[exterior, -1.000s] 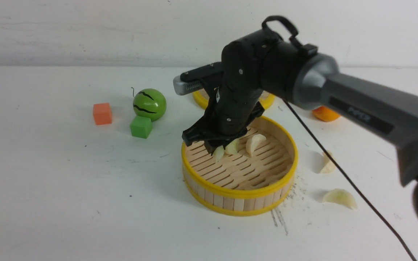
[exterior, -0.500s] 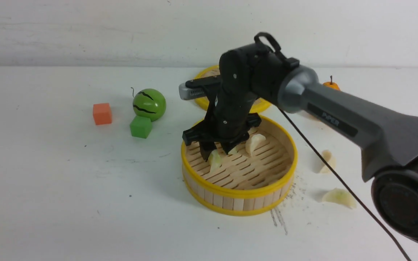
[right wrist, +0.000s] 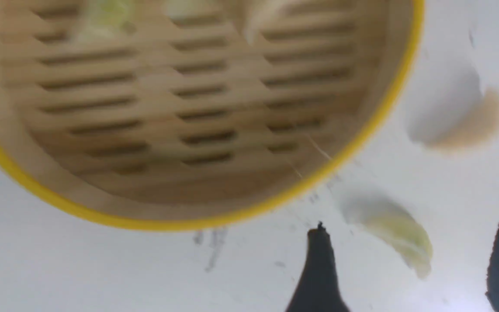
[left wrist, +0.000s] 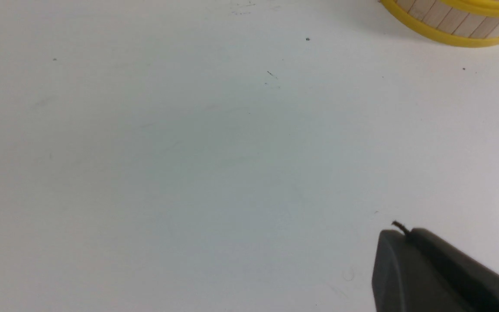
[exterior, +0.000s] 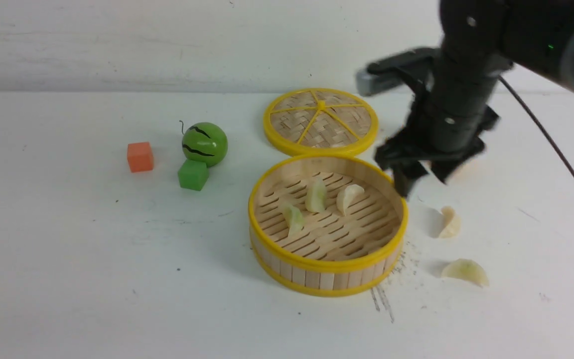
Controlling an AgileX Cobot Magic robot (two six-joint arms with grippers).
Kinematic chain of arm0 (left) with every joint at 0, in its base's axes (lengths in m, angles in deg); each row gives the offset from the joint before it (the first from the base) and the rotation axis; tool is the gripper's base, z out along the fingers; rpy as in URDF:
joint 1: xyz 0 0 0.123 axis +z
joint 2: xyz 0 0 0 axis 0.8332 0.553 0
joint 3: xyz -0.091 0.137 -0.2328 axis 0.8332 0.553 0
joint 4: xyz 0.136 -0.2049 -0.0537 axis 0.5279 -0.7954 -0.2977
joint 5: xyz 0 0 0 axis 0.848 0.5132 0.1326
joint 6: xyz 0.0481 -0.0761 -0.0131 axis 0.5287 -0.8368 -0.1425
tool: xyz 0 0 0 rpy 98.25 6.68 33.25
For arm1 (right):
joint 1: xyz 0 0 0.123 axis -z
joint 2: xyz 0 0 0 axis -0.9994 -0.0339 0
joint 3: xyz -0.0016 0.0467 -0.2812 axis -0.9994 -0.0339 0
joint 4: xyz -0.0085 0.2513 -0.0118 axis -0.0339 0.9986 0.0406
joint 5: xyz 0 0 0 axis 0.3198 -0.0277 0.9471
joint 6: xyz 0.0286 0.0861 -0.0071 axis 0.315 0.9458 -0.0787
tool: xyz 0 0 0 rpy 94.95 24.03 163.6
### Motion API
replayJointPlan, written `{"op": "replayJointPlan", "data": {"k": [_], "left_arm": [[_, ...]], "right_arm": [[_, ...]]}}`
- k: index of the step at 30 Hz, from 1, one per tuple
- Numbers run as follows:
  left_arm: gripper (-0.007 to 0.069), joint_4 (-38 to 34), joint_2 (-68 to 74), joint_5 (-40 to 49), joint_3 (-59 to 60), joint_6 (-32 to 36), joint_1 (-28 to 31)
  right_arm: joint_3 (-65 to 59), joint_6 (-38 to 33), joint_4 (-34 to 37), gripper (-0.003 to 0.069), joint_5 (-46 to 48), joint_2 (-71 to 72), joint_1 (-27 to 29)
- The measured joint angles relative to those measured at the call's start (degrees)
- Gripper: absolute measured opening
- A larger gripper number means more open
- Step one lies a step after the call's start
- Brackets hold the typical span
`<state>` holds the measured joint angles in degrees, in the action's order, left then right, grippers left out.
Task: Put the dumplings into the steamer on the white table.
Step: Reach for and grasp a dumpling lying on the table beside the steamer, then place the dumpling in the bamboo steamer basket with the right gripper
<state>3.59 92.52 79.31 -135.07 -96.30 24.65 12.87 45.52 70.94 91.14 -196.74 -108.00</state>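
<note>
left wrist view shows just one dark bit of my left pincer point(left wrist: 427, 268), so i cannot tell if it is clenched. closest in front, one dumpling point(exterior: 465, 271) lies on the white table point(exterior: 92, 259) beside the steamer point(exterior: 317, 274); another dumpling point(exterior: 449, 223) lies a bit farther back. three dumplings point(exterior: 316, 195) sit inside the steamer. my right pincer point(exterior: 422, 180) hangs by the steamer's right rim, fingers spread wide, holding nothing. behind are a green cube point(exterior: 193, 174), a toy melon point(exterior: 205, 143), an orange cube point(exterior: 140, 156) and a woven lid point(exterior: 321, 121).
</note>
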Motion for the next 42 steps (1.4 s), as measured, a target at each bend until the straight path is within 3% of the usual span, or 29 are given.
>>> {"op": "replayJointPlan", "data": {"k": [3, 5, 10, 21, 24, 28, 30, 37, 42], "left_arm": [[-0.0014, 0.0, 0.0, -0.88, 0.0, 0.0, 0.0], [-0.0014, 0.0, 0.0, -2.33, 0.0, 0.0, 0.0], [-0.0014, 0.0, 0.28, -3.65, 0.0, 0.0, 0.0], [-0.0014, 0.0, 1.79, -3.87, 0.0, 0.0, 0.0], [-0.0013, 0.0, 1.8, -3.89, 0.0, -0.12, 0.0], [-0.0012, 0.0, 1.8, -3.78, 0.0, -0.18, 0.0], [-0.0012, 0.0, 1.8, -3.58, 0.0, -0.18, 0.0], [-0.001, 0.0, 1.8, -2.02, 0.0, -0.18, 0.0], [-0.0006, 0.0, 1.8, -1.96, 0.0, -0.18, 0.0]], "right_arm": [[-5.02, 2.75, 0.0, 0.0487, -3.49, 1.12, 3.24], [-9.54, 7.59, 0.11, 0.0487, -10.85, 1.3, 6.94], [-11.24, 11.93, 2.36, 0.0487, -20.1, -2.38, 11.68], [-11.36, 11.39, 5.88, 0.0474, -29.33, -10.89, 12.62], [-11.36, 11.32, 5.83, 0.0404, -31.01, -11.08, 12.62], [-11.12, 10.52, 5.83, 0.0187, -30.03, -11.08, 12.62], [-10.45, 9.84, 5.83, 0.0165, -28.72, -11.08, 12.62], [-3.14, -0.05, 5.81, 0.018, -17.61, -4.95, 7.66], [0.06, -3.22, 7.84, 0.018, -14.21, 0.17, -1.69]]}}
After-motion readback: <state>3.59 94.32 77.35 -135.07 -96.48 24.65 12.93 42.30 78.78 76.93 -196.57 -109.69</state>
